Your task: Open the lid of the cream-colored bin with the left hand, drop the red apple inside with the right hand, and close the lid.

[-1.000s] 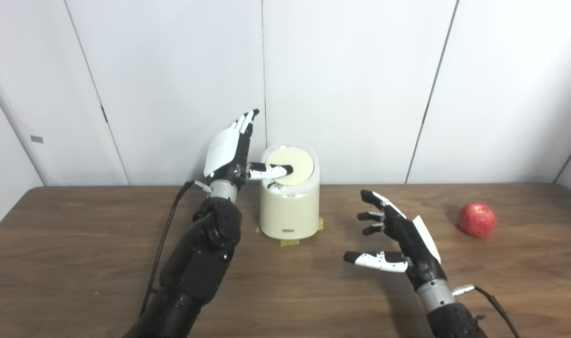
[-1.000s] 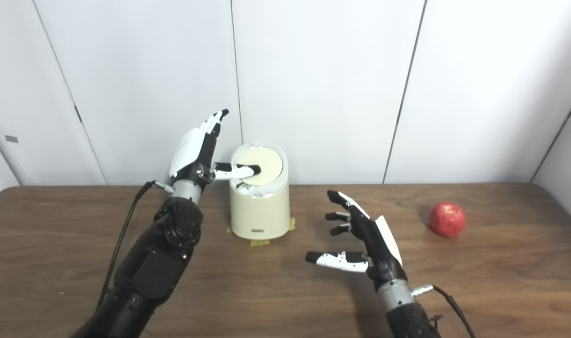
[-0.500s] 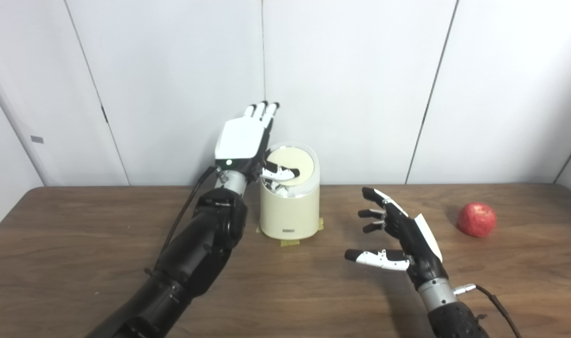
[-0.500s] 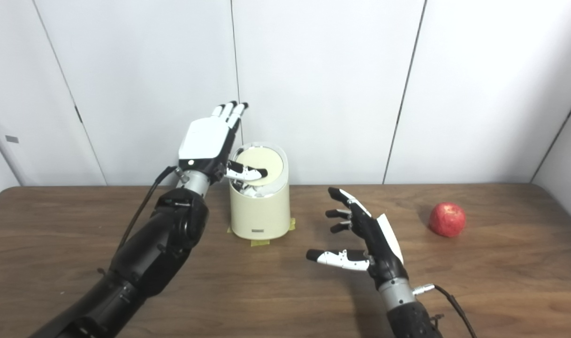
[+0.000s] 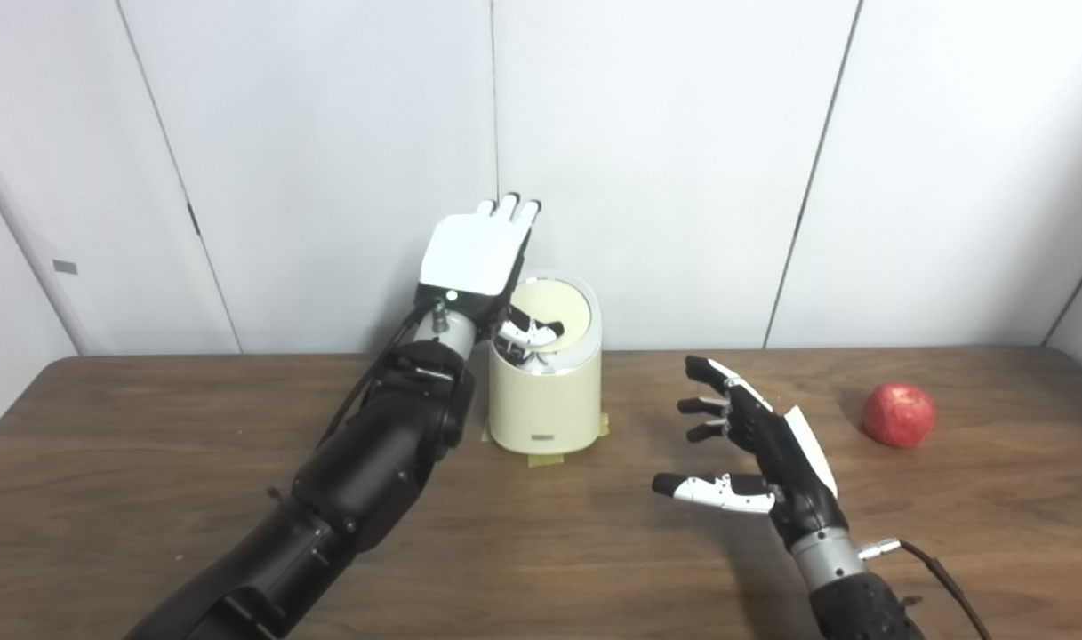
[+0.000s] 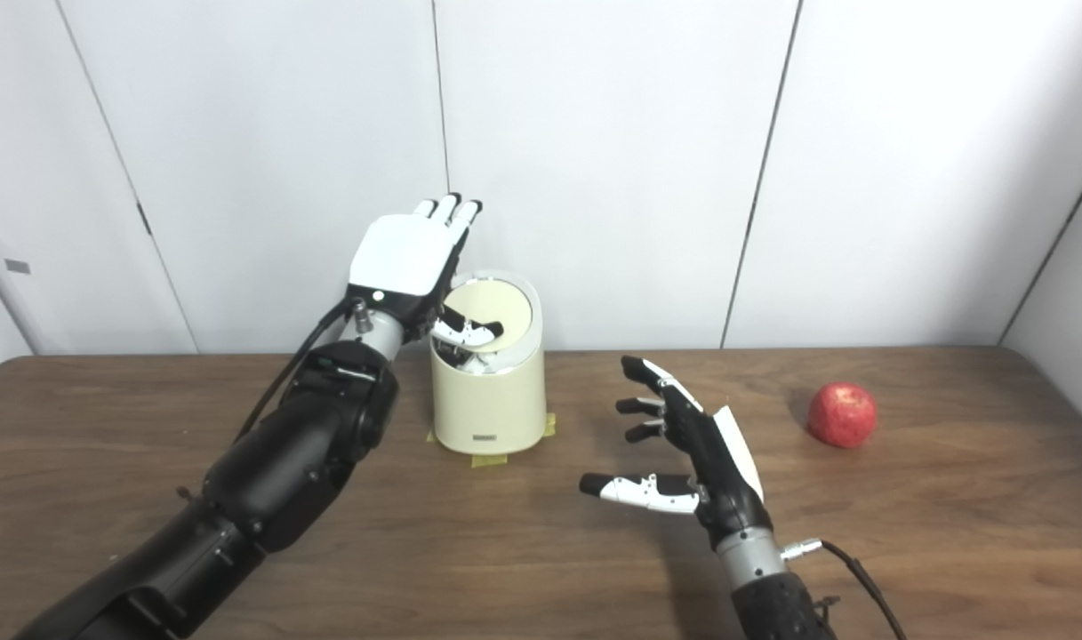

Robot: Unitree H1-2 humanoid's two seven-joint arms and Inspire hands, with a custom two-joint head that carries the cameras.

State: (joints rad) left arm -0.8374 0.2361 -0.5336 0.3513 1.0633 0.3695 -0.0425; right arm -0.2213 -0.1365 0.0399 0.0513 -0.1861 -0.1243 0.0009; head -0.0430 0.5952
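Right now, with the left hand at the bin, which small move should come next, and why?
Probably the left hand should work the lid open. The lid of the cream-colored bin is still shut with the left hand at it, thumb across it, while the right hand hovers open and the apple lies untouched on the table.

Wood table [image 5: 149, 462], white panel wall [image 5: 665, 160], yellow tape [image 5: 548, 460]

White panelled wall [image 5: 665, 160], wooden table [image 5: 549, 551]
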